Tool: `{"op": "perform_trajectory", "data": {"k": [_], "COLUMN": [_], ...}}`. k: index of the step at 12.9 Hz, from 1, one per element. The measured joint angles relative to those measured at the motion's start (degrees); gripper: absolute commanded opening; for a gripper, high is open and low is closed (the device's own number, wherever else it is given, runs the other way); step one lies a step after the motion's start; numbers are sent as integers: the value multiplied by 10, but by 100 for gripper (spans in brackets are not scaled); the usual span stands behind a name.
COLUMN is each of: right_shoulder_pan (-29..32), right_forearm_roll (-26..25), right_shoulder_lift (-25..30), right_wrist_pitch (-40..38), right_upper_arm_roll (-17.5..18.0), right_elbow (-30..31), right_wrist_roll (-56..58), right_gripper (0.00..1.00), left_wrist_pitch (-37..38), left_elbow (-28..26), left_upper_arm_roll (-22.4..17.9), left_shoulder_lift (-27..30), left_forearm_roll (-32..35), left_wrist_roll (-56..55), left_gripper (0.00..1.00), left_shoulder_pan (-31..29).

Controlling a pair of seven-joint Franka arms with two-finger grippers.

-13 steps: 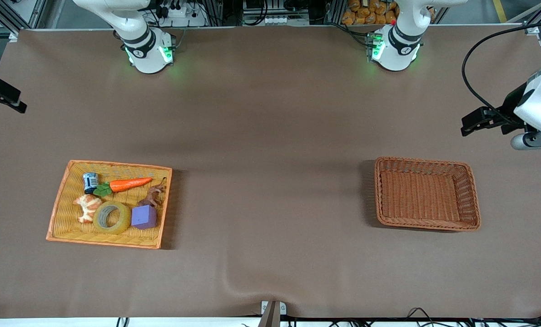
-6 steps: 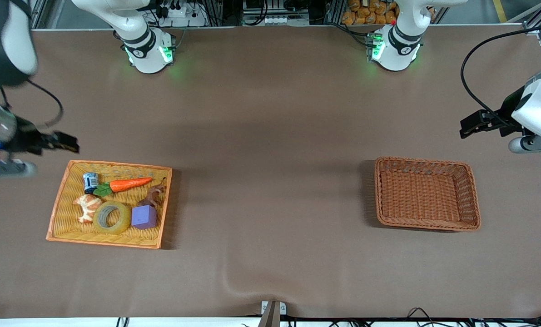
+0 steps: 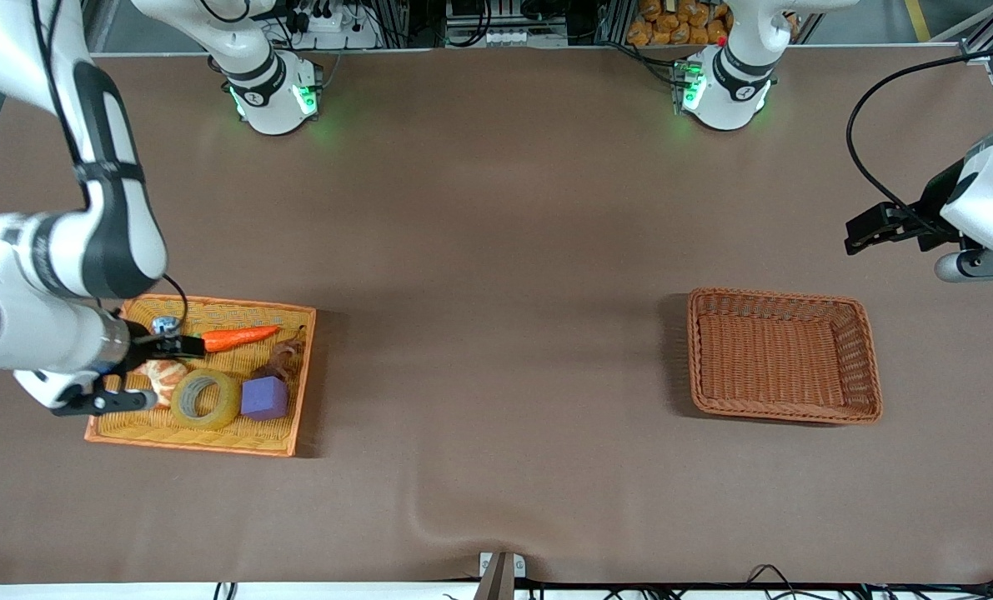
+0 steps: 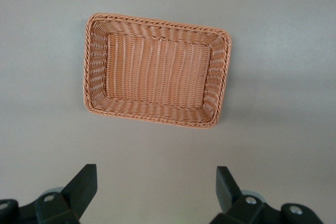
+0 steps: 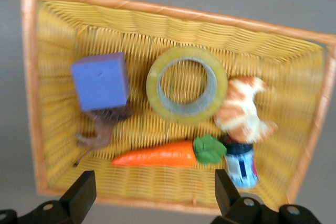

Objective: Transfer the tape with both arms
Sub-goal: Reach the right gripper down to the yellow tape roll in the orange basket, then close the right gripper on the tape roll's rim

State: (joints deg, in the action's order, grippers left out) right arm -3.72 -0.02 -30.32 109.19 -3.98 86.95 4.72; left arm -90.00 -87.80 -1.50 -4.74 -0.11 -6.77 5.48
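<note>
The tape [image 3: 231,402], a yellowish ring with a grey core, lies flat in the yellow tray [image 3: 213,302] between an orange-and-white toy cat and a purple cube. My right gripper [image 3: 189,344] hangs open and empty above the tray, over the carrot's leaf end and the tray rim; in the right wrist view the gripper [image 5: 153,182] has the tape [image 5: 221,85] ahead of its fingers. My left gripper [image 3: 861,233] hovers open and empty over bare table at the left arm's end, with the brown basket [image 4: 157,23] ahead of the gripper [image 4: 156,174].
The tray also holds a purple cube [image 3: 264,397], a carrot [image 3: 242,337], an orange-and-white toy [image 3: 162,373] cat, a small can [image 3: 162,323] and a brown toy animal [image 3: 283,354]. An empty brown wicker basket [image 3: 775,295] stands toward the left arm's end.
My right arm has swung in from the table's end and now hangs over the yellow tray. My left arm has barely shifted. Nothing in the tray has moved.
</note>
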Motion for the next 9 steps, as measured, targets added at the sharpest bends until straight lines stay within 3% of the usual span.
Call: {"op": "perform_trajectory", "data": {"k": [4,9], "right_shoulder_pan": [-12,-15], "right_forearm_roll": [-1,-10], "right_shoulder_lift": [-90,-106], "right_wrist_pitch": [124,140], "right_upper_arm_roll": [1,-3], "right_elbow": [-1,-5], "right_wrist_roll": [26,81], "right_gripper": [100,100], "left_wrist_pitch": [0,0], "left_elbow": [1,2], "left_upper_arm_roll": [1,1], "left_shoulder_lift": [0,0], "left_forearm_roll": [0,0], "left_wrist_roll": [0,0], "left_gripper": [100,100], "left_shoulder_pan": [1,-1]}}
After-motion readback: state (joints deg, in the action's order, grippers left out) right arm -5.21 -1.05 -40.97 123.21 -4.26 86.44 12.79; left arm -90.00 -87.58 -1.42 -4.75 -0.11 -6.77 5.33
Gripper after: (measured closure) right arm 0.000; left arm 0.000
